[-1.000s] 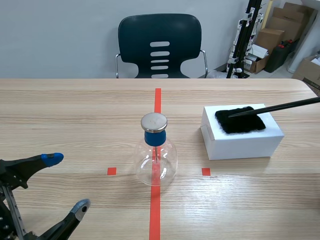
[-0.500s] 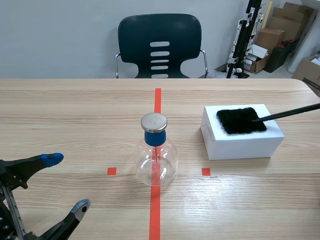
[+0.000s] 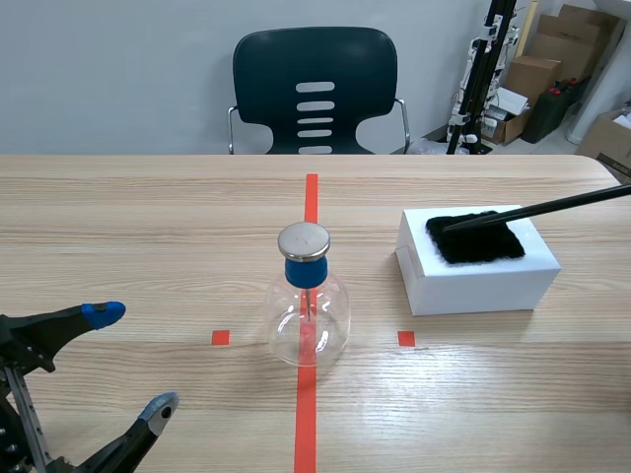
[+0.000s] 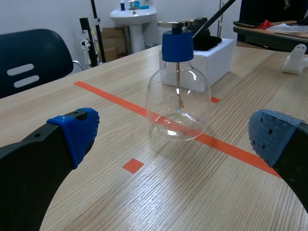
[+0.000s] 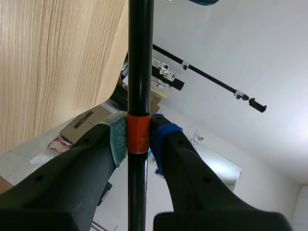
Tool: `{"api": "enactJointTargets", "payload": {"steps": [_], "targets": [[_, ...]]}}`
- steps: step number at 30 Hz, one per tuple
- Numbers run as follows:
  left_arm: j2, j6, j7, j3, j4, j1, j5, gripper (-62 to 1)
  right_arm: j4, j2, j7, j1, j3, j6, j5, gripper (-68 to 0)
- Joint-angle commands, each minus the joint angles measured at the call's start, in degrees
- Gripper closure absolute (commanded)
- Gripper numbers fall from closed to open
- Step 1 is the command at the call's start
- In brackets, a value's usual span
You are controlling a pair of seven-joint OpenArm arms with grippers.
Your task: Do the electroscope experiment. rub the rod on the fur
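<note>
A black rod [image 3: 537,209] comes in from the right edge of the scene view, its tip resting on the black fur [image 3: 474,236] that lies on top of a white box [image 3: 477,278]. In the right wrist view my right gripper [image 5: 139,134] is shut on the rod [image 5: 140,57] at its orange band. The glass flask electroscope [image 3: 308,301] with blue stopper and metal disc stands on the red tape line at mid-table. My left gripper [image 3: 128,360] stands open at the near left, the flask [image 4: 179,96] ahead of it, rod and fur [image 4: 207,39] behind.
A dark chair [image 3: 315,91] stands behind the far table edge. Cardboard boxes [image 3: 552,69] and a black stand [image 3: 478,79] fill the far right corner of the room. Bare tabletop [image 3: 148,236] stretches to the left of the flask.
The rod tip slid back and forth over the fur: left at first, then to its right side, now left again. The left arm has not moved.
</note>
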Motion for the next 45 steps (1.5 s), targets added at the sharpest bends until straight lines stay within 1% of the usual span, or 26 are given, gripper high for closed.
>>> {"api": "enactJointTargets", "payload": {"steps": [1,3,10,13,16,19,21,26,28,32,35,38,42,45], "targets": [[-0.07,-0.02,-0.98,0.02,0.72,-0.02,-0.52,-62.3,0.17,1.62,-0.94,0.83,0.66,0.63,0.09,-0.4],[-0.07,-0.02,-0.98,0.02,0.72,-0.02,-0.52,-62.3,-0.20,2.23,-2.36,0.79,0.66,1.49,0.20,-0.4],[-0.07,-0.02,-0.96,0.02,0.72,-0.02,-0.52,-62.3,-3.78,6.05,-3.28,0.66,0.66,1.55,2.80,-0.4],[-0.07,-0.02,-0.98,0.02,0.72,-0.02,-0.52,-62.3,-5.05,6.88,-3.91,0.66,0.66,1.53,3.17,-0.4],[-0.07,-0.02,-0.98,0.02,0.72,-0.02,-0.52,-62.3,-5.40,6.91,-3.76,0.68,0.66,1.51,3.32,-0.4],[-0.07,-0.02,-0.98,0.02,0.72,-0.02,-0.52,-62.3,-5.11,5.90,-2.75,0.72,0.66,1.01,3.28,-0.4],[-0.07,-0.02,-0.96,0.02,0.72,-0.02,-0.52,-62.3,-4.35,4.50,-2.84,0.85,0.66,0.85,2.95,-0.4],[-0.07,-0.02,-0.98,0.02,0.72,-0.02,-0.52,-62.3,-3.37,0.57,-3.08,2.03,0.13,0.87,-0.39,-0.4],[-0.07,-0.02,-0.94,0.02,0.72,-0.02,-0.52,-62.3,-3.37,-0.57,-3.80,2.78,-0.61,0.90,-0.87,-0.4],[-0.04,-0.02,-0.98,0.02,0.72,0.00,-0.52,-62.3,-3.39,-1.14,-4.33,3.41,-1.11,0.87,-1.01,-0.4],[-0.04,-0.02,-0.94,0.02,0.72,0.00,-0.50,-62.3,-3.45,0.00,-4.61,3.17,-1.11,0.94,-0.31,-0.4],[-0.04,-0.02,-0.96,0.02,0.72,0.00,-0.50,-62.3,-3.45,2.80,-5.22,2.23,-1.11,1.11,2.47,-0.4],[-0.04,-0.02,-0.94,0.02,0.72,0.00,-0.50,-62.3,-4.22,5.55,-5.84,1.29,-1.09,1.09,4.42,-0.4],[-0.04,-0.02,-0.92,0.02,0.72,0.00,-0.50,-62.3,-4.85,5.88,-5.84,1.31,-1.09,1.11,4.57,-0.4]]}}
